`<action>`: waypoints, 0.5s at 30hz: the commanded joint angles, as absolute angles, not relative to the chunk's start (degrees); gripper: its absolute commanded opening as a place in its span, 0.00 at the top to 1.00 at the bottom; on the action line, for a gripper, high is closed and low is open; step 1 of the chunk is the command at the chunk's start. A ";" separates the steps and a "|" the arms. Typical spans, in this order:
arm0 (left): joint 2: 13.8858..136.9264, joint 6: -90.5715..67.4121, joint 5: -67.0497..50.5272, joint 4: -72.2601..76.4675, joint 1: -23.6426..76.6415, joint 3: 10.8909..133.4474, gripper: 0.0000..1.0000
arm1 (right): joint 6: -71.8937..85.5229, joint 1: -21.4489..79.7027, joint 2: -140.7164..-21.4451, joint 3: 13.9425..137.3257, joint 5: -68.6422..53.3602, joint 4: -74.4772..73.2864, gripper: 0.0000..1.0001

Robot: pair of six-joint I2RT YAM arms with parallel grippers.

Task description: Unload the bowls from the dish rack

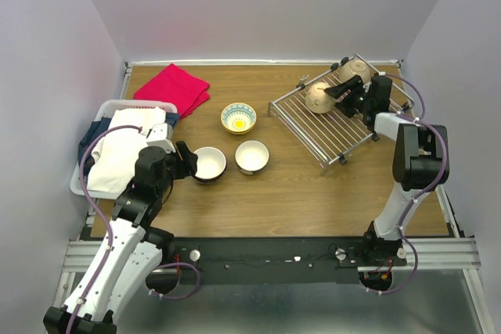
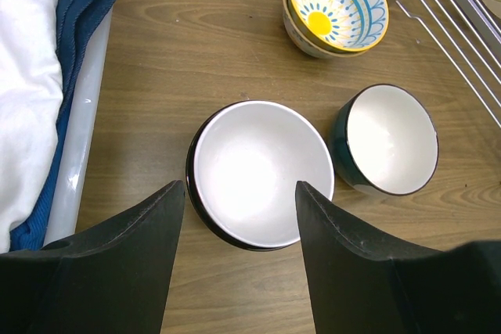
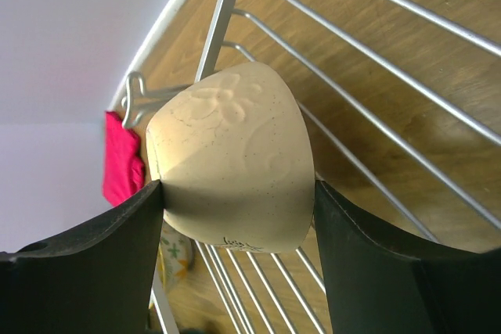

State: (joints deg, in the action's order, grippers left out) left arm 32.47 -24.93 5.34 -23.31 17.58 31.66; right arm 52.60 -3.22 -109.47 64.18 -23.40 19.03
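Pinching cream bowl at dish rack with right jaws, left jaws spread over white-lined bowl; risk of slipping off curved sides, chipping against bars

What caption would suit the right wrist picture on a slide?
Right gripper clasping a cream bowl, with the dish rack behind it.

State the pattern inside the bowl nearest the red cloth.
Patterned bowl: blue arches around a yellow sunburst; best in left wrist view.
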 commanded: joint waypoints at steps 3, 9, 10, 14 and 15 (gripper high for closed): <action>32.34 -24.43 5.71 -22.06 17.23 30.94 0.33 | 36.49 -3.25 -101.87 67.85 -22.68 8.64 0.77; 33.05 -24.35 5.01 -21.89 17.23 30.94 0.33 | 28.05 -2.90 -96.96 67.33 -21.19 4.32 0.76; 33.13 -24.35 4.75 -21.80 17.23 30.94 0.33 | 26.91 -2.47 -96.16 67.32 -20.49 3.61 0.77; 33.57 -24.35 4.40 -21.80 17.23 31.03 0.33 | 20.58 -1.24 -93.52 67.76 -16.62 0.44 0.77; 33.66 -24.35 4.31 -21.88 17.23 31.03 0.33 | 19.52 -0.88 -92.99 67.76 -15.83 0.18 0.77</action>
State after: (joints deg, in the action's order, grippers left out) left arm 33.41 -24.93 5.26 -23.16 17.58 31.38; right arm 27.94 -2.57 -97.54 65.45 -20.18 2.28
